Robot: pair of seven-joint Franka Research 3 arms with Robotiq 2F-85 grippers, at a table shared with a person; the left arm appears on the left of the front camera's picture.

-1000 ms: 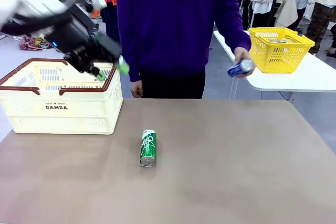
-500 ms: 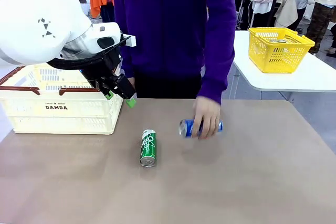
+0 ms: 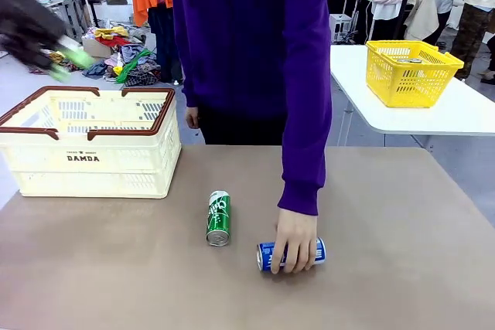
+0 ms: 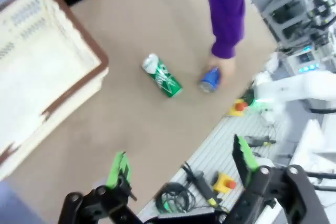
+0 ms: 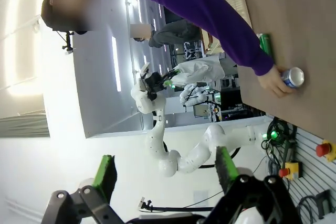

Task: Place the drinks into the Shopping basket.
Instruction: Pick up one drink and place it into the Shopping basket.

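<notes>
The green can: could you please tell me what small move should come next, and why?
Probably bring the open left gripper down toward the green can, lying free on its side; the person's hand covers the blue can.

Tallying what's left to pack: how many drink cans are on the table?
2. A green can lies on its side mid-table; a blue can lies right of it under the person's hand. The Shopping basket hides its floor, so more may be inside.
</notes>
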